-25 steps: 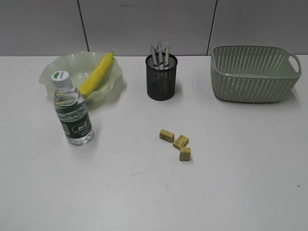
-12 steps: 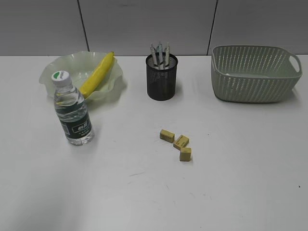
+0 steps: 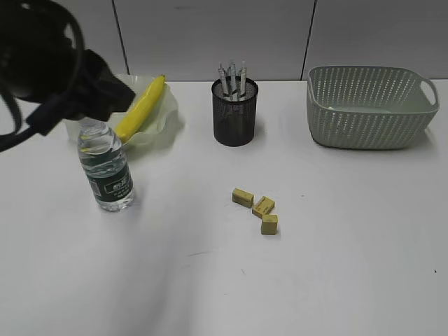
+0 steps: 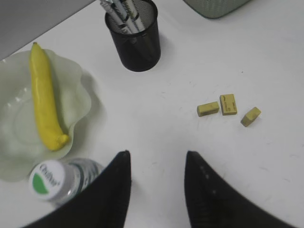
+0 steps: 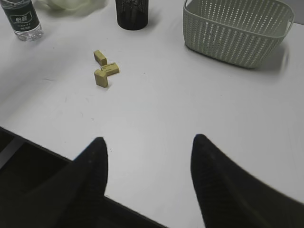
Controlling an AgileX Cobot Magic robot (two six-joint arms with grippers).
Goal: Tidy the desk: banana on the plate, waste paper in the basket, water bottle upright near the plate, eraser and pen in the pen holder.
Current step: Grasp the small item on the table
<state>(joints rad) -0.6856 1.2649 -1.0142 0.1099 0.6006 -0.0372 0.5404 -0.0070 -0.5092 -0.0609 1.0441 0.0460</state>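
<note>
Neatly, banana lies in plate; pens fill pen holder.

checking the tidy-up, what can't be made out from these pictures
- Inside of the basket: the exterior view sees only its walls, so the waste paper cannot be confirmed.
- Water bottle cap: the left arm covers it in the exterior view.
- Plate: its left part is behind that arm.
- Pen holder: cut off by the top edge of the right wrist view.

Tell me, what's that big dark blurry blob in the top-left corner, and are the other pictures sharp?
Exterior view: the left arm, close to the lens, out of focus. Left wrist view: erasers crisp, fingers soft. Right wrist view: basket fairly sharp.
</note>
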